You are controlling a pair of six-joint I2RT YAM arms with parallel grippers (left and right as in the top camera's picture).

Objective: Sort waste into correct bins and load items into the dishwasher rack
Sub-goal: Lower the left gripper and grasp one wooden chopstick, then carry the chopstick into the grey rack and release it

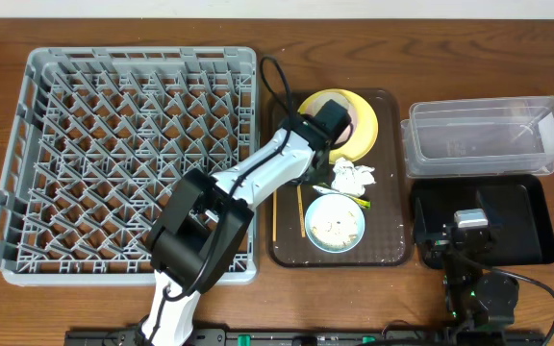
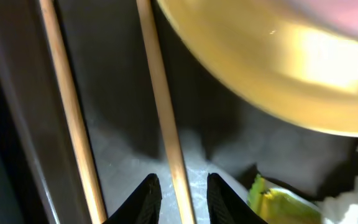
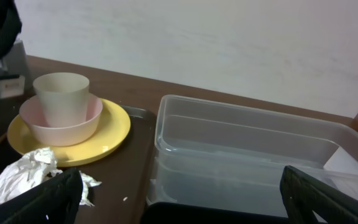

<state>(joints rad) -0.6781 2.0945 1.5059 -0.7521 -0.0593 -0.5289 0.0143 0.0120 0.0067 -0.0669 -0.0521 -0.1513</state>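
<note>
Two wooden chopsticks (image 2: 70, 112) lie side by side on the brown tray (image 1: 392, 245). My left gripper (image 2: 179, 186) is low over the tray and open only narrowly, one chopstick (image 2: 163, 106) running between its fingers with a small gap each side. In the overhead view the left gripper (image 1: 308, 173) sits beside the yellow plate (image 1: 364, 130). A yellow-green wrapper (image 2: 278, 199) lies just right of it. The white cup (image 3: 62, 96) stands in a pale bowl (image 3: 61, 127) on the plate. The crumpled tissue (image 1: 354, 176) and the light blue bowl (image 1: 335, 223) with rice crumbs lie nearer. My right gripper (image 3: 179, 199) hangs wide open, holding nothing.
The grey dishwasher rack (image 1: 123, 144) fills the left of the table and holds nothing. The clear tub (image 1: 489, 135) stands at the back right. The black tray (image 1: 522, 226) lies in front of the tub, with my right arm over its left part.
</note>
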